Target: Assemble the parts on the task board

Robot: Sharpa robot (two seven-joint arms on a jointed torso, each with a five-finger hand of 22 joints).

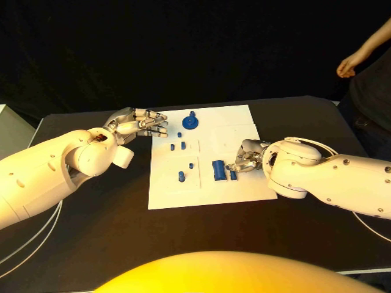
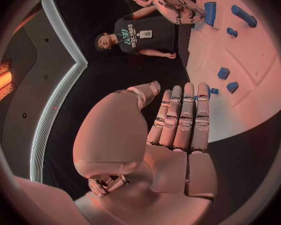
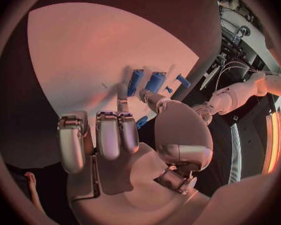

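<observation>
The right hand (image 1: pixel 248 156) sat closest, fingers curled down beside the chunky blue rectangular part (image 1: pixel 219 169) on the white task board (image 1: pixel 209 189), at its 3 o'clock, long axis 12-to-6; a real grip couldn't be confirmed. The left hand (image 1: pixel 141 124) hovered open, holding nothing.

I see the white task board (image 1: pixel 204 189) flat at the table's middle. Small blue parts (image 1: pixel 181 146) lie scattered on it; a larger blue block (image 1: pixel 219 169) lies near its right side.

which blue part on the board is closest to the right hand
The largest blue block, near the task board's near edge: the right hand sits right beside it, fingers at a small piece against it; the other parts lie further left.
</observation>
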